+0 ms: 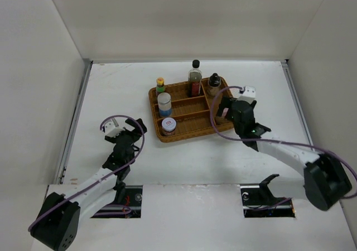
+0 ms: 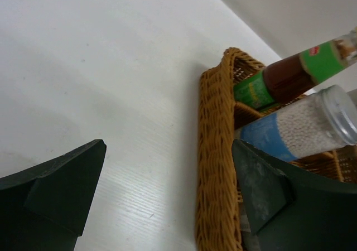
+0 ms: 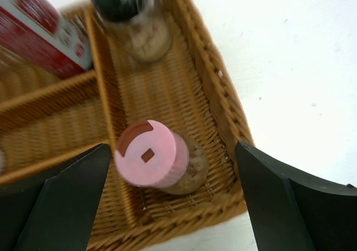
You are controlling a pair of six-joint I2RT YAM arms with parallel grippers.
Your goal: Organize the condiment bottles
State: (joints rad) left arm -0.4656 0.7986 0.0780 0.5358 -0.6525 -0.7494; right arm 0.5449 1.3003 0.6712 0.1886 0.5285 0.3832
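The wicker tray [image 1: 184, 117] holds all six condiment bottles. The yellow-capped bottle [image 1: 160, 85], tall black-capped bottle [image 1: 194, 75] and black-capped shaker [image 1: 214, 85] stand along its far side. The silver-lid jar [image 1: 164, 103] and lilac-capped shaker [image 1: 168, 126] stand at its left. My right gripper [image 3: 173, 189] is open above the tray's right compartment, its fingers either side of the pink-capped shaker [image 3: 150, 153] without touching it. This shaker is partly hidden in the top view [image 1: 225, 111]. My left gripper [image 2: 167, 189] is open and empty, low over the table beside the tray's left rim [image 2: 215, 167].
White walls enclose the table on the left, back and right. The left wrist view shows the yellow-capped bottle's red body and green label [image 2: 284, 75] and the silver-lid jar [image 2: 312, 122] just inside the rim. The red-labelled tall bottle [image 3: 44, 28] stands behind the divider.
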